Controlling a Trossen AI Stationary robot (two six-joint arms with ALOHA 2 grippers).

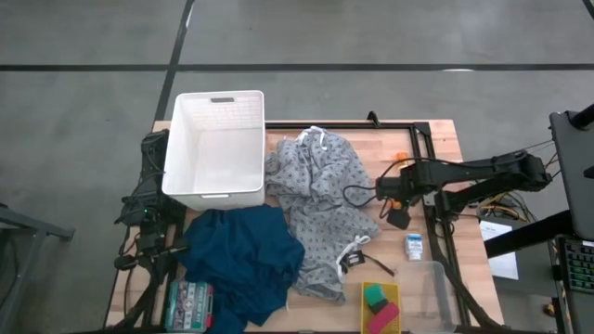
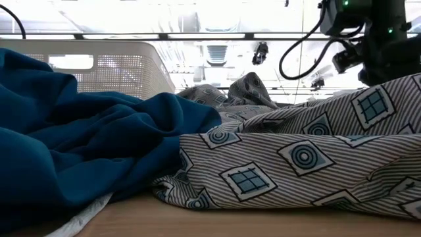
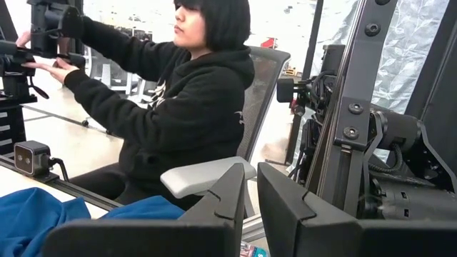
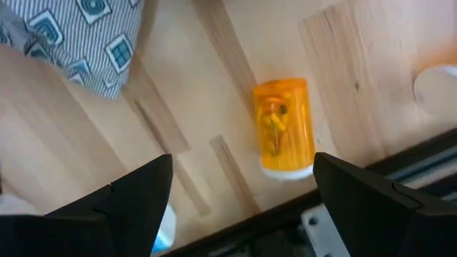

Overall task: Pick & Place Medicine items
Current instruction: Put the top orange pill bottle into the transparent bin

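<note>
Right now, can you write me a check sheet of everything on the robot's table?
Surface: wooden table, mostly covered.
Job's things: orange pill bottle lying on its side; small white bottle near the right edge.
Clutter: white basket, patterned cloth, blue cloth, green and pink blocks.
Grippers: right gripper open above the bottle; left gripper shut, over the table's left side.
Cables: black cable on the patterned cloth.
Surroundings: seated person.

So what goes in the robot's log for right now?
right gripper: jaws open above orange pill bottle, lying on table | left gripper: shut, parked at table's left edge | white bottle: untouched
</note>
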